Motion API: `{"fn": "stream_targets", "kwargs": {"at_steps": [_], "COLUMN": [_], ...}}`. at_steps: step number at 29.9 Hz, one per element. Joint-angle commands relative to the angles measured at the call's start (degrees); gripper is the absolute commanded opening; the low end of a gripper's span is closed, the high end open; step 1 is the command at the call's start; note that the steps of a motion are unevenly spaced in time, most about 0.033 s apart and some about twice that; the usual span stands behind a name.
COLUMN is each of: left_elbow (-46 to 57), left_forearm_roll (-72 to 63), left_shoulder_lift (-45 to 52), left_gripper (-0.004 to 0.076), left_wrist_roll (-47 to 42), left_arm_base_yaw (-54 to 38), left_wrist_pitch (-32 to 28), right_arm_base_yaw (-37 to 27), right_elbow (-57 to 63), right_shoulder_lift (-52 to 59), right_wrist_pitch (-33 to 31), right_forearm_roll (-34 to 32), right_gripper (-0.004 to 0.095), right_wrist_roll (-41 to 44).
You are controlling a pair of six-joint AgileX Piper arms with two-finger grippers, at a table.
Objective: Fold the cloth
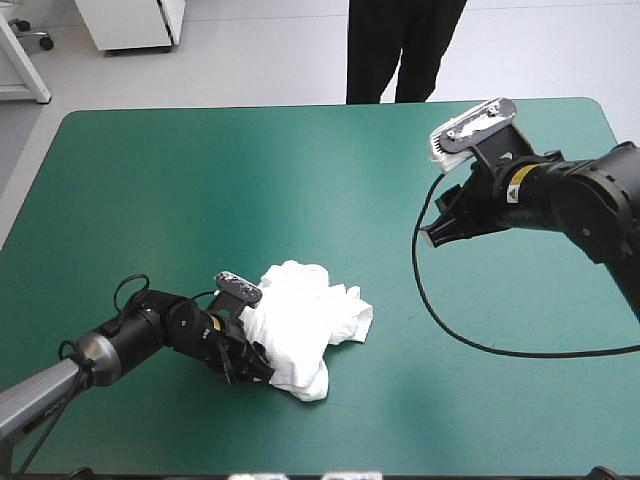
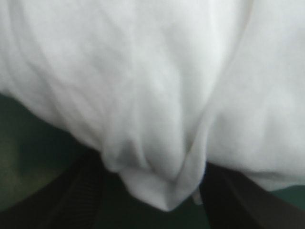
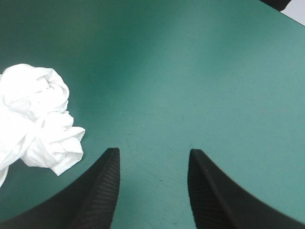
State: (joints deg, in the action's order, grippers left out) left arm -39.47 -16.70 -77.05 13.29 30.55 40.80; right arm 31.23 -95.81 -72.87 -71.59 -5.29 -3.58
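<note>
T-shirt (image 1: 300,320) is a crumpled white heap on the teal-green cover (image 1: 180,200), toward the near edge of the table and a bit left of the middle; not spread out at all, just bunched folds. Left gripper (image 1: 255,365) is down low and pushed right into the near-left side of the heap; in its own wrist view the white cloth (image 2: 152,86) fills nearly everything, and the two black fingers (image 2: 81,200) stand apart with a hanging fold drooping into the gap between them; the tips are buried under the fabric, but from what shows it's spread wide and not pinched on anything, with cloth just lying in and over it. Right gripper (image 1: 437,237) is up off the table over the far right part, well apart from the heap; its wrist view shows it only about half open, with only bare cover between the fingers and nothing held; the heap (image 3: 38,124) shows off to one side of it.
</note>
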Motion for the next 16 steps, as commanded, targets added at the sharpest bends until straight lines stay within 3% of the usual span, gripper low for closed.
{"fn": "stream_targets", "kwargs": {"at_steps": [1,4,11,16], "left_elbow": [-0.1,-0.1,-0.1,-0.1], "left_forearm_roll": [-4.3,-4.3,-4.3,-4.0], "left_shoulder_lift": [-0.7,-0.7,-0.4,-0.4], "left_gripper": [0.0235,-0.0006,-0.0009,-0.0009], "left_wrist_roll": [0.3,0.4,0.3,0.3], "left_arm_base_yaw": [0.2,0.2,0.2,0.2], "left_wrist_pitch": [-1.7,-1.2,-0.4,-0.6], "right_arm_base_yaw": [-0.5,-0.5,-0.5,-2.7], "right_elbow": [-1.5,-1.3,7.0,17.7], "right_shoulder_lift": [1.2,0.2,-4.7,-9.3], "right_wrist_pitch": [0.8,0.1,2.0,11.2], "right_forearm_roll": [-0.5,-0.2,0.6,6.1], "right_gripper": [0.0423,0.0418,0.042,0.043], "right_wrist_roll": [-0.1,-0.1,-0.8,-2.5]}}
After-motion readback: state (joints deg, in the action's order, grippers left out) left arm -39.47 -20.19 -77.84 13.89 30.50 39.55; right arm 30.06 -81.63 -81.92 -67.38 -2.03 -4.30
